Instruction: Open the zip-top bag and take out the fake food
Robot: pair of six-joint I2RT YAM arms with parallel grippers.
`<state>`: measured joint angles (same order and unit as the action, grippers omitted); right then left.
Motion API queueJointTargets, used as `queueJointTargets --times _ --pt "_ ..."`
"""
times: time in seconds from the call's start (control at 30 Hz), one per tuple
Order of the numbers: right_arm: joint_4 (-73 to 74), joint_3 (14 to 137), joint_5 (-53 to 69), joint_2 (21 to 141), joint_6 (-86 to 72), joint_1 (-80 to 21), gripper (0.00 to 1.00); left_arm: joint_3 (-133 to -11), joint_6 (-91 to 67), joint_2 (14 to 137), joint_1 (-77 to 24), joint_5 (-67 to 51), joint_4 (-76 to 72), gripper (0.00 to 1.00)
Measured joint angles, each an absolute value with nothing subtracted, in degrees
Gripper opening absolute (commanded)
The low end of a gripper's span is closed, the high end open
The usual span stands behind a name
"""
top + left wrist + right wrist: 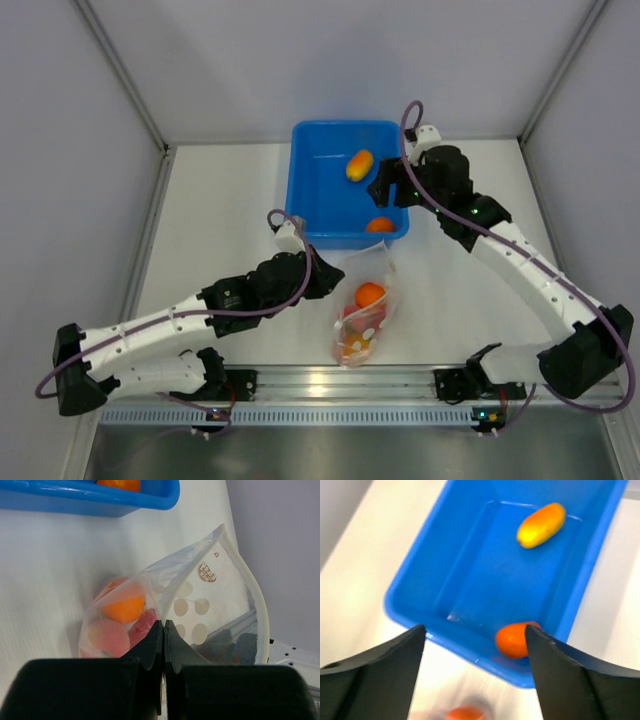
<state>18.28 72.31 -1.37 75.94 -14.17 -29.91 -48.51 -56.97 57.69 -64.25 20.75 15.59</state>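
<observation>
Below the spread, empty right pincer (475, 630), two pieces of fake food (541, 525) are noted in the blue tub (445, 575); just ahead of the left pincer (164, 625), pinched onto the opened zip-top bag (220, 595), some three pieces are left to remove

Clear white-dotted zip-top bag (215, 595), orange and pink fake food (125, 607), blue tub (320, 180).

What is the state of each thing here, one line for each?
bag, mouth open, food inside
left gripper, shut on the bag's edge
right gripper, open and empty, above the tub
tub, upright, holds two pieces of food
</observation>
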Motion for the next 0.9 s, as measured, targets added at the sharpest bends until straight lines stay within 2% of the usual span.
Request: queueJointTargets --times 0.07,0.1,0.33,0.6,0.9 --pt "20.3 72.3 1.7 73.3 -15.6 -29.8 0.72 -48.9 -57.0 58.2 -64.2 20.6 15.6 0.0" --pt "21.3 72.3 3.0 71.9 -16.3 -29.9 0.67 -49.1 -57.0 58.4 -64.2 20.6 15.6 0.0" --pt "30.2 72.3 8.9 62.5 -17.4 -32.7 0.48 -50.4 -57.3 59.6 -64.2 20.9 15.6 0.0" --pt "36.8 69.5 9.6 57.6 -17.7 -44.4 0.41 -50.4 -60.8 58.6 -64.5 24.3 15.6 0.0" --pt "36.0 62.6 3.8 58.7 -23.3 -54.4 0.4 -48.3 -68.0 56.8 -69.2 32.4 15.1 0.0"
